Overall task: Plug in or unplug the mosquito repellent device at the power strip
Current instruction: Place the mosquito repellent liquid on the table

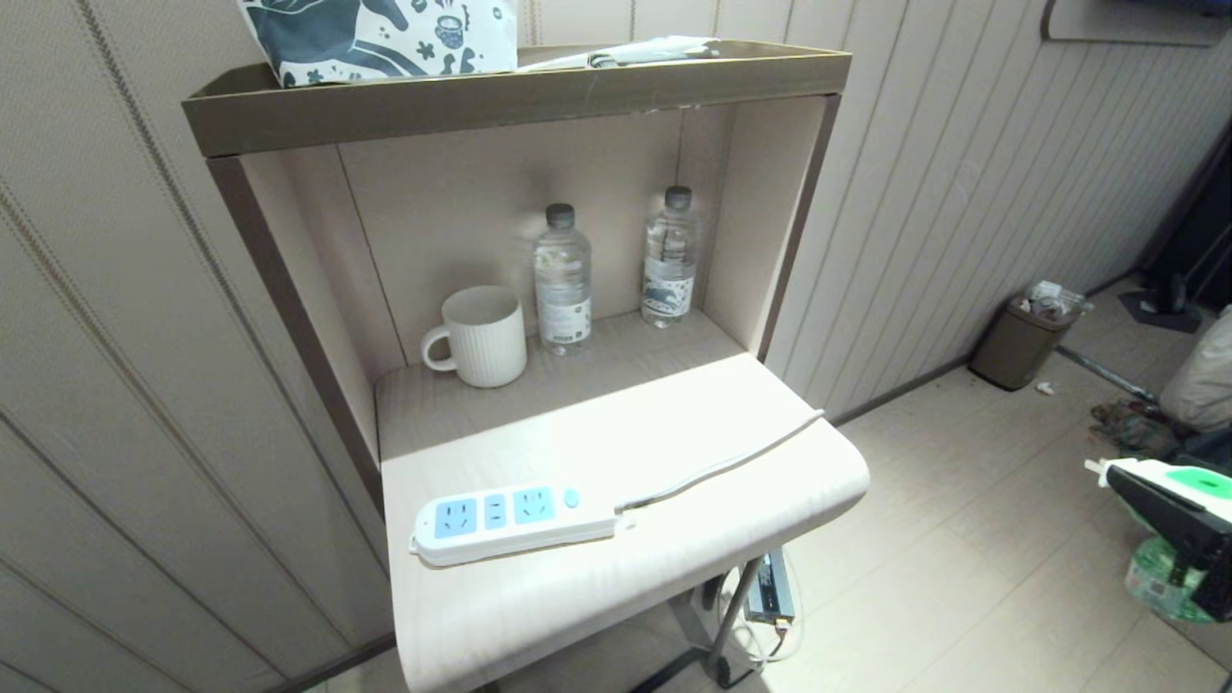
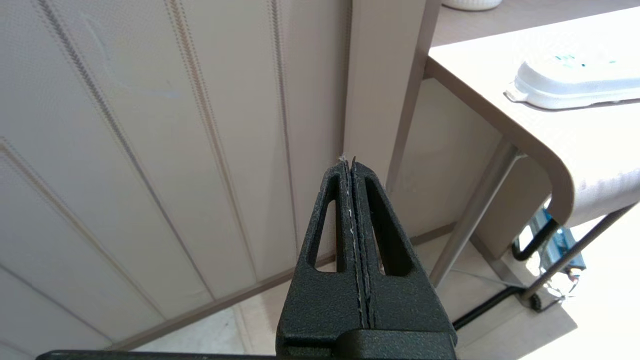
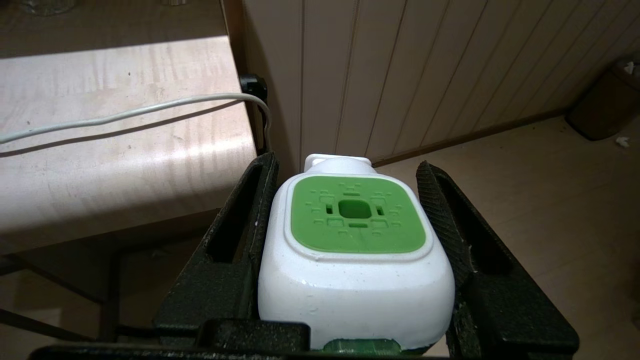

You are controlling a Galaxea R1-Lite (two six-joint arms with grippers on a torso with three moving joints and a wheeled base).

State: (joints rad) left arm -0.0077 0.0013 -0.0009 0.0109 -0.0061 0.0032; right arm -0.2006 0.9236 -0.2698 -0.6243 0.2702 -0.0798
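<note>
Pale beige panelled walls with narrow vertical grooves line the room, and a darker skirting runs along their foot. Against them stands a light wood-grain cabinet with a dark brown frame and a lipped top shelf, and inside it an open niche. A rounded counter juts forward from the niche, carried on thin metal legs. Strong light falls across the front of the counter, while the niche behind lies in softer shade. The floor is laid in pale planks. A small brown waste bin stands on the floor at the wall, well to the right of the cabinet.
</note>
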